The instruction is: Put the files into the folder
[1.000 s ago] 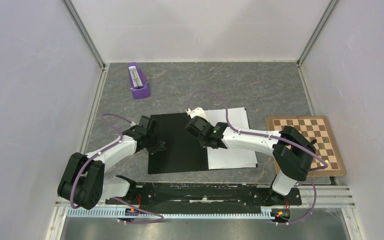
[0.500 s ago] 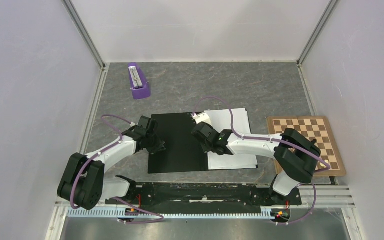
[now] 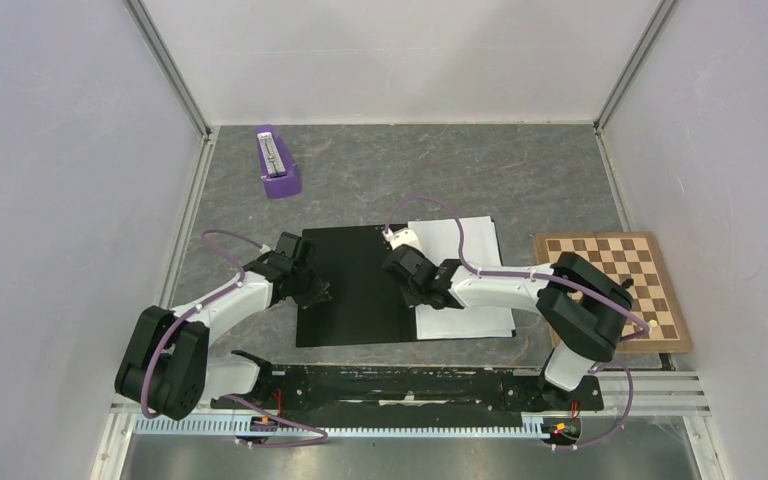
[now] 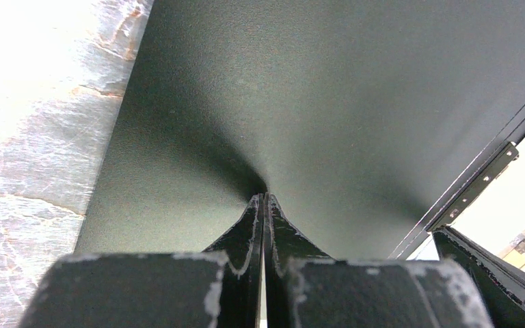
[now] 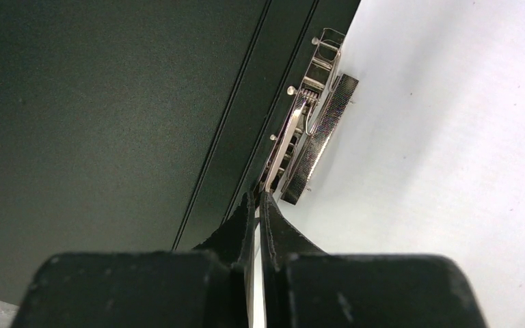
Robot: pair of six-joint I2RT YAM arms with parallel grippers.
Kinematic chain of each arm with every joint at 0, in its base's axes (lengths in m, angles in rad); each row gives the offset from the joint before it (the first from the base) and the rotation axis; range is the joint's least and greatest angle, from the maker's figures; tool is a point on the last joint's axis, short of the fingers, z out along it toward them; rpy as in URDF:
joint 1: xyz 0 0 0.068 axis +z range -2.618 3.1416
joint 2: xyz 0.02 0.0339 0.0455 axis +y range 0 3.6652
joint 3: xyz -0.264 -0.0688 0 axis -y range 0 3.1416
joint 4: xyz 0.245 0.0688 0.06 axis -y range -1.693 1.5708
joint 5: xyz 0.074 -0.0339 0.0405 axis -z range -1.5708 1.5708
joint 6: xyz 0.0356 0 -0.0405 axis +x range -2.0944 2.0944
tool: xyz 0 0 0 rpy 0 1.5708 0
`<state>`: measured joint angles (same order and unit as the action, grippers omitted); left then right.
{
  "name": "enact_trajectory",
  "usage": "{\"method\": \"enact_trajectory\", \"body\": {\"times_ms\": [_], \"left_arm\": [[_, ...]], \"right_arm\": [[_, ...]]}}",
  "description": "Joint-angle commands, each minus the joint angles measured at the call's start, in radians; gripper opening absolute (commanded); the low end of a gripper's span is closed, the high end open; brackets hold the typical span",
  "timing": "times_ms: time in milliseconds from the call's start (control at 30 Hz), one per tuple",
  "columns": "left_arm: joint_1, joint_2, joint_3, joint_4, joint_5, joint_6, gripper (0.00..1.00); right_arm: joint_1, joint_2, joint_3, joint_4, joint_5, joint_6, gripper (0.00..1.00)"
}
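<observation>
The folder [image 3: 355, 290] lies open on the grey table, its black inside facing up. White files [image 3: 475, 240] cover its right half and seem to lie flat. My left gripper [image 3: 312, 285] is shut, and its tips [image 4: 264, 197] press on the bare black left half [image 4: 314, 89] near the outer edge. My right gripper [image 3: 410, 278] is shut too, with the metal clip's lever between its fingers. Its tips [image 5: 258, 197] sit at the spine, at the end of the metal spine clip [image 5: 299, 137], with black folder [image 5: 109, 123] on the left and files [image 5: 451, 137] on the right.
A chessboard [image 3: 615, 290] lies on the table right of the folder, close to the right arm's elbow. A purple stapler-like object [image 3: 278, 162] stands at the back left. Enclosure walls rise on three sides.
My right gripper has shifted a little nearer and to the right along the spine, and is still moving. The left gripper has not moved.
</observation>
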<state>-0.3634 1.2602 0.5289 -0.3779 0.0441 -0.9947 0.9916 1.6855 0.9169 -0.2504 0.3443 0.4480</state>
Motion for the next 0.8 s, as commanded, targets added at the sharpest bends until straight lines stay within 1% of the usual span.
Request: {"method": "enact_trajectory", "body": {"times_ms": [0,267,500,767], "left_arm": [[0.012,0.016,-0.033,-0.020,-0.069,0.019,0.03],[0.011,0.053,-0.029,0.013,-0.049,0.045,0.02],[0.010,0.054,-0.028,0.014,-0.049,0.047,0.02],[0.009,0.052,-0.031,0.014,-0.049,0.039,0.02]], "right_arm": [[-0.014,0.101,-0.001,-0.054,-0.028,-0.015,0.00],[0.049,0.186,0.122,-0.138,0.049,-0.045,0.00],[0.092,0.235,0.167,-0.174,0.076,-0.048,0.00],[0.126,0.244,0.190,-0.180,0.080,-0.056,0.00]]}}
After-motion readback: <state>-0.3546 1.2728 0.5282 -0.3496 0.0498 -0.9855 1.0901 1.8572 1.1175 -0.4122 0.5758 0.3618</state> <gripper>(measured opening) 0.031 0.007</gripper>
